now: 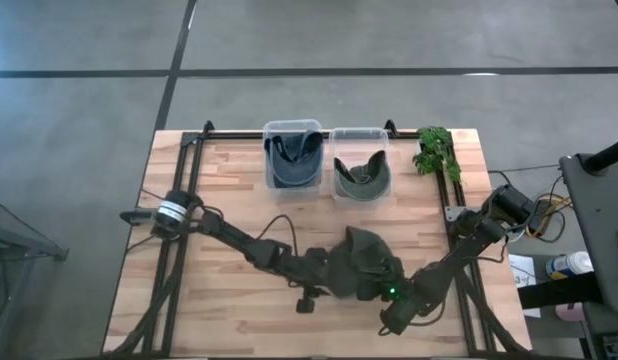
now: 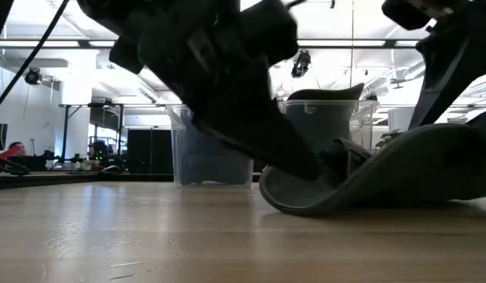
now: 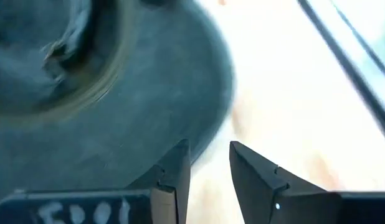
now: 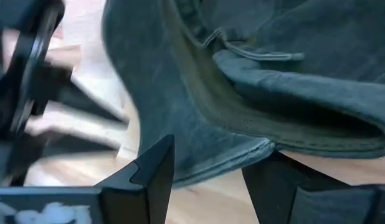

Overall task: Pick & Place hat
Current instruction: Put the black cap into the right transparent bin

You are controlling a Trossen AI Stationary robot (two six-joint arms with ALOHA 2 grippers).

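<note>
We see the dark grey-green floppy fabric hat (image 1: 367, 262) lying on the light wooden slatted counter (image 1: 219, 180), at about four o'clock from the counter's middle, well back from the front edge. Both arms meet at it. The left gripper (image 3: 208, 163) comes in from nine o'clock; its fingers (image 3: 174, 171) stand a little apart at the brim's edge, and in the left wrist view the gap between them shows bare counter, so we judge them open and holding nothing. The right gripper (image 4: 208, 168) reaches in from four o'clock; its fingers (image 4: 152, 168) are spread, with the brim's folded hem lying just ahead of the gap, not clamped.

At twelve o'clock stand two clear plastic bins side by side: the left-hand bin (image 1: 292, 155) holds a blue hat (image 1: 292, 158), the right-hand bin (image 1: 361, 162) a dark green hat (image 1: 360, 178). A small green leafy plant (image 1: 434, 150) sits at one o'clock beside them.

In the low view the hat's brim (image 2: 306, 200) curls up off the counter, with the hat otherwise resting on the wood.

As we judge it, two hats already lie in bins, while this one is not yet picked: grasping, lifting, carrying to a bin and releasing all remain
</note>
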